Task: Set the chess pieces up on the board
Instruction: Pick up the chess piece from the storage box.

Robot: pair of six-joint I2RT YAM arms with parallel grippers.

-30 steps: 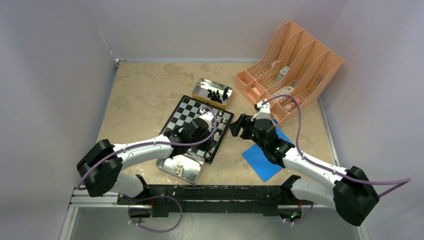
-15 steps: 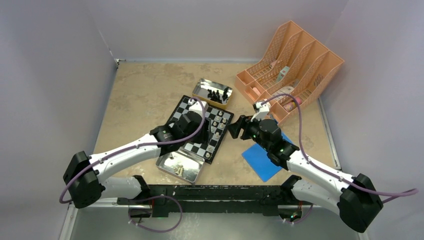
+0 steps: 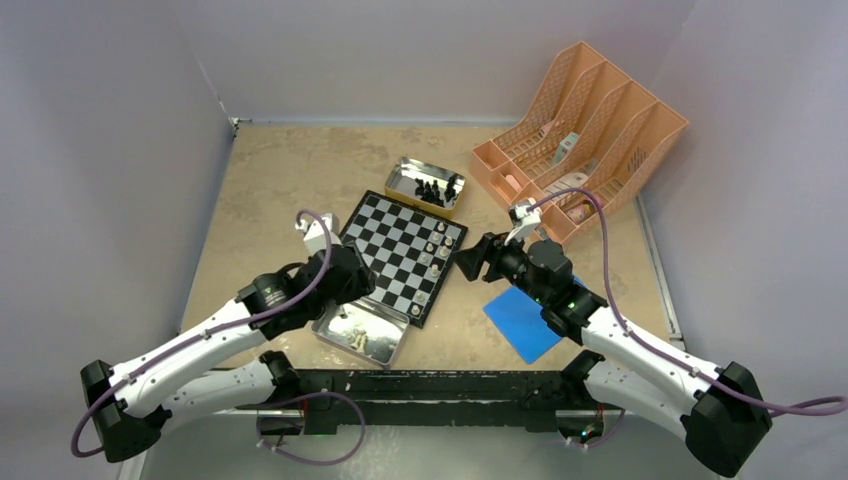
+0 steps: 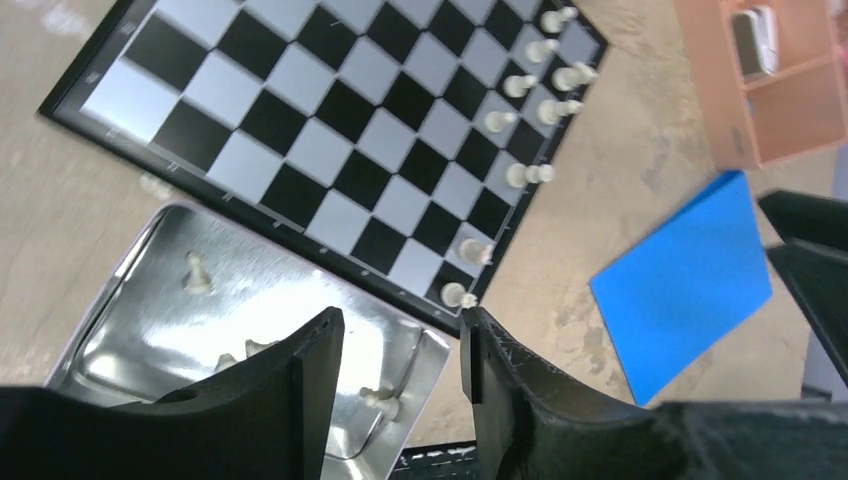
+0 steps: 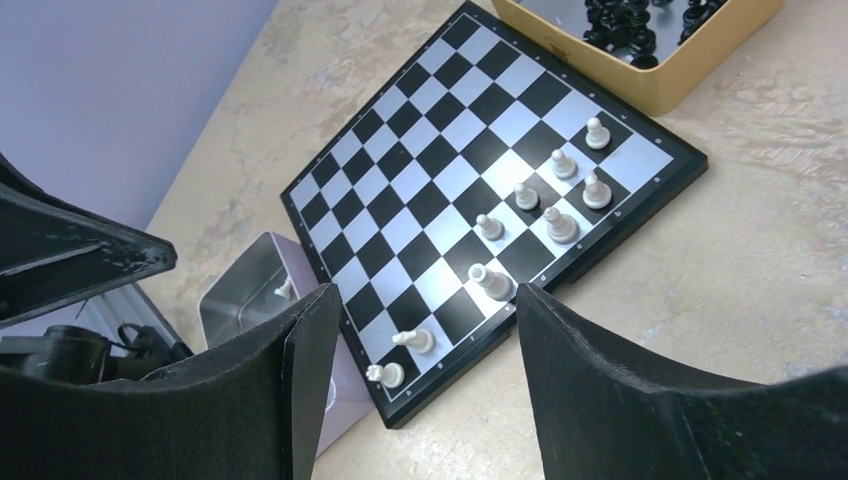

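Both pairs of jaws are parted and carry nothing: the left gripper (image 4: 398,330) hangs over the near shiny rectangular metal tin (image 4: 120,300), and the right gripper (image 5: 420,300) hovers, wider open, just beside the right edge of the flat black-and-white checkered chessboard (image 3: 385,240). Several cream-white chess figures (image 5: 560,225) stand on the two rows nearest the right arm, with gaps between them. Some loose white figures (image 4: 197,272) lie in the near tin, and the black figures (image 3: 432,190) sit in the far metal tin (image 3: 400,176) (none on the board, as far as I can see). I judge that the step in hand is fetching the next white figure. This calls for lowering the left gripper onto one single figure and closing softly, because they are tiny and lie on smooth metal.
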